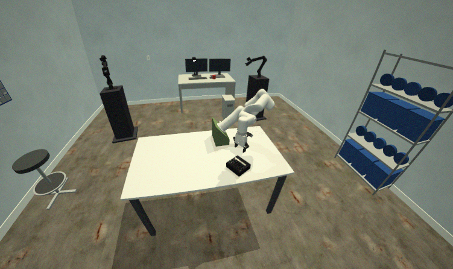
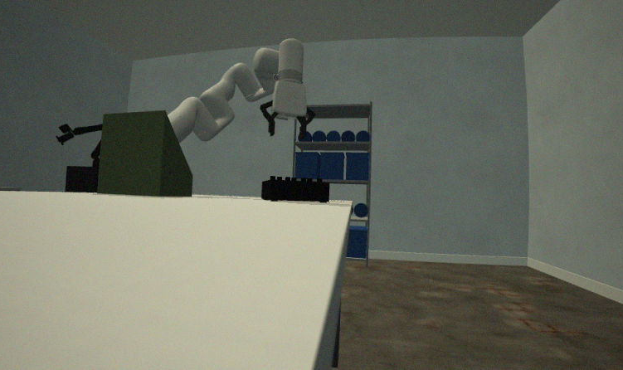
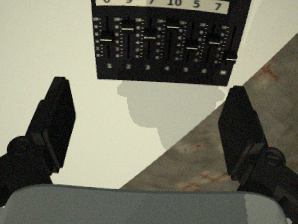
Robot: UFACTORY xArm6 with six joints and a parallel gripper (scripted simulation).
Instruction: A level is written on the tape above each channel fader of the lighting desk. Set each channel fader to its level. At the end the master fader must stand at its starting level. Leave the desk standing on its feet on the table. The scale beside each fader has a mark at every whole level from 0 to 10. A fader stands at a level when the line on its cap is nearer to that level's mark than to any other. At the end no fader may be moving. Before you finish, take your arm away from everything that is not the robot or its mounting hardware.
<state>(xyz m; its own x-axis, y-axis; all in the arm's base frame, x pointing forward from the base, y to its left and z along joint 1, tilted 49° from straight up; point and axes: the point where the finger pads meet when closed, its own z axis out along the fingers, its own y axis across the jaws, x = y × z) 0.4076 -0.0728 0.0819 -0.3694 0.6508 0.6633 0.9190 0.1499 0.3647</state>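
Note:
The black lighting desk (image 1: 237,165) stands on its feet near the right front edge of the white table; it also shows in the exterior view (image 2: 295,189) and in the wrist view (image 3: 172,24). A tape strip (image 3: 161,2) above its faders reads 6, 9, 7, 10, 5, 7. The fader caps stand at different heights along their slots; one more fader sits at the far right (image 3: 229,59) with no number above it. My gripper (image 2: 286,121) hangs well above the desk, open and empty; it also shows in the top view (image 1: 242,146), and in the wrist view its fingers frame the table below the desk.
A green wedge-shaped block (image 1: 219,133) stands on the table behind the desk, beside my arm. The table's right edge (image 3: 220,112) runs close to the desk, with floor beyond. A shelf with blue boxes (image 1: 400,120) stands at the right wall.

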